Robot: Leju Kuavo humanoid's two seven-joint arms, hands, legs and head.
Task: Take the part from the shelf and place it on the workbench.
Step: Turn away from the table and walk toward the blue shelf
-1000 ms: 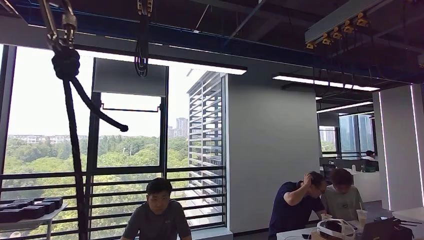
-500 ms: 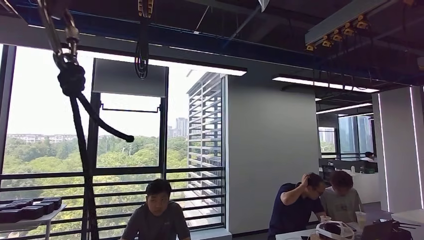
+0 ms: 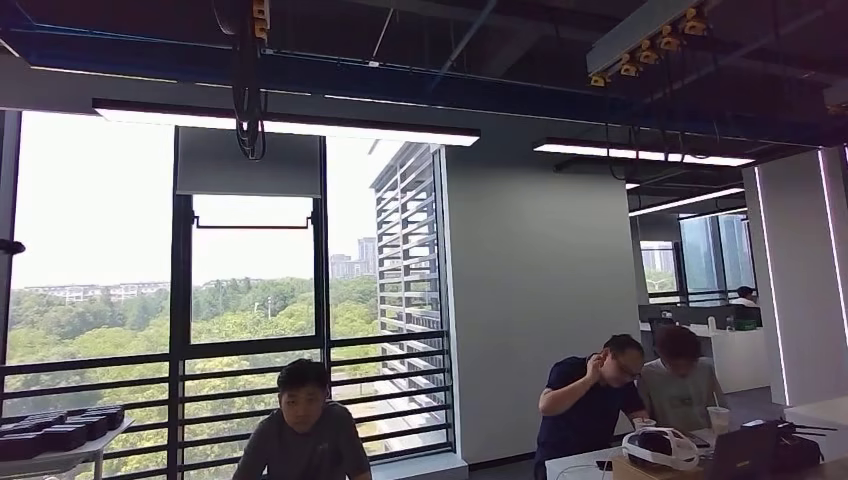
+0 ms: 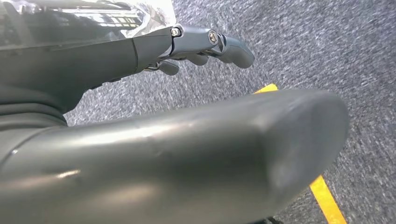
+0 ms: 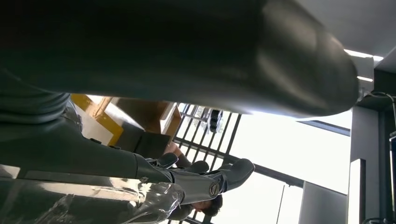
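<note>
Part: cannot pick it out for certain; where it lies, cannot tell.
Clear film: one glossy sheet (image 4: 84, 18) lies on the back of the left hand, one crinkled sheet (image 5: 152, 200) on the back of the right hand; whether either wraps the part, cannot tell.
Left hand (image 4: 154, 121): hangs over grey carpet (image 4: 303, 42), fingers (image 4: 210, 39) stretched and slightly curled, thumb apart; hold on anything, cannot tell.
Right hand (image 5: 154, 93): fingers (image 5: 210, 179) stretched toward the window bars; hold, cannot tell.
Floor line (image 4: 327, 200): one yellow strip.
People: three seated, one (image 3: 300, 430) by the window, two (image 3: 640, 385) together at a table (image 3: 590, 468).
Table items: one white headset (image 3: 660, 447), two cups (image 3: 717, 418).
Dark trays (image 3: 60, 428): a row on a side table, far left.
</note>
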